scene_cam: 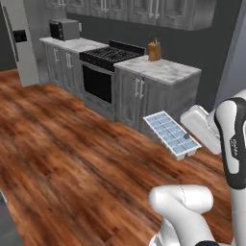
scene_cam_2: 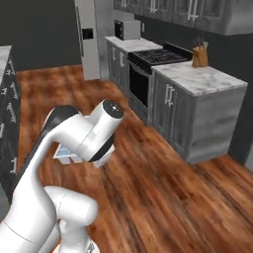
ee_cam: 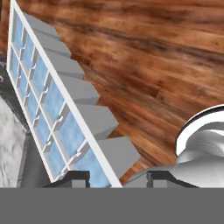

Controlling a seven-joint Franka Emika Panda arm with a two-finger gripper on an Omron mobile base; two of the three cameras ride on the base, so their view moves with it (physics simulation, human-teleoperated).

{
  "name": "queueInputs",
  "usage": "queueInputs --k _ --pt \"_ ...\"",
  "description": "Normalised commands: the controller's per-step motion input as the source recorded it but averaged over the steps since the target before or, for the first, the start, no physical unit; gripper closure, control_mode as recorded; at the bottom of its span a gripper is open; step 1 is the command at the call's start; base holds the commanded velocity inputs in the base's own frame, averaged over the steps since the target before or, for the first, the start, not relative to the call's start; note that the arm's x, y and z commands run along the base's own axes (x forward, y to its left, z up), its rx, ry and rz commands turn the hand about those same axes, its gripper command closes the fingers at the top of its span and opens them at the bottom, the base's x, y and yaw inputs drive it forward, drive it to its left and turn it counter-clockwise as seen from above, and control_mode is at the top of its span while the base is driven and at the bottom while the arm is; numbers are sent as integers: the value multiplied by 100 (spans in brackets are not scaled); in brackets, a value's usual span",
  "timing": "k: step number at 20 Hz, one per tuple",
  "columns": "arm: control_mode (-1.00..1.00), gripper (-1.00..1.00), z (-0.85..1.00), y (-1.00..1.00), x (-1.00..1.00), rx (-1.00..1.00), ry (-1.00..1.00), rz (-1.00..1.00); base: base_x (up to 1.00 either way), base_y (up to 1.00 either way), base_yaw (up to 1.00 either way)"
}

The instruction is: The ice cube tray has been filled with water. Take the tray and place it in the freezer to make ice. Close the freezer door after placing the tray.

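Note:
The ice cube tray (scene_cam: 170, 134) hangs in the air above the wooden floor, a white grid whose cells hold pale blue water (scene_cam: 166, 130). My gripper (scene_cam: 188, 137) is shut on its near right end. In the hand view the ice cube tray (ee_cam: 52, 109) runs up and to the left from between my gripper (ee_cam: 118, 179) fingertips. A corner of the ice cube tray (scene_cam_2: 63, 152) peeks from under my arm in the right base view. The freezer (scene_cam: 21, 43) stands far off at the left end of the counter run, its front looking shut; it appears in the right base view as the tall grey freezer (scene_cam_2: 89, 39).
A grey cabinet run with a marble counter (scene_cam: 158, 69) lies ahead, carrying a knife block (scene_cam: 154, 50), a black stove (scene_cam: 108, 57) and a microwave (scene_cam: 65, 30). A dark island (scene_cam_2: 7, 99) stands to the left. Open wooden floor (scene_cam: 62, 144) stretches toward the freezer.

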Motion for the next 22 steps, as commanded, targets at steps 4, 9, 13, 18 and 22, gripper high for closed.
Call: queueInputs --k 4,9,13,18,22 --pt "100 100 0 0 0 0 0 0 100 0 42" --pt "100 100 0 0 0 0 0 0 100 -12 34" --pt "100 100 0 0 0 0 0 0 100 -11 19" --pt "100 100 0 0 0 0 0 0 100 -6 4" --pt "100 100 0 0 0 0 0 0 100 -1 0"
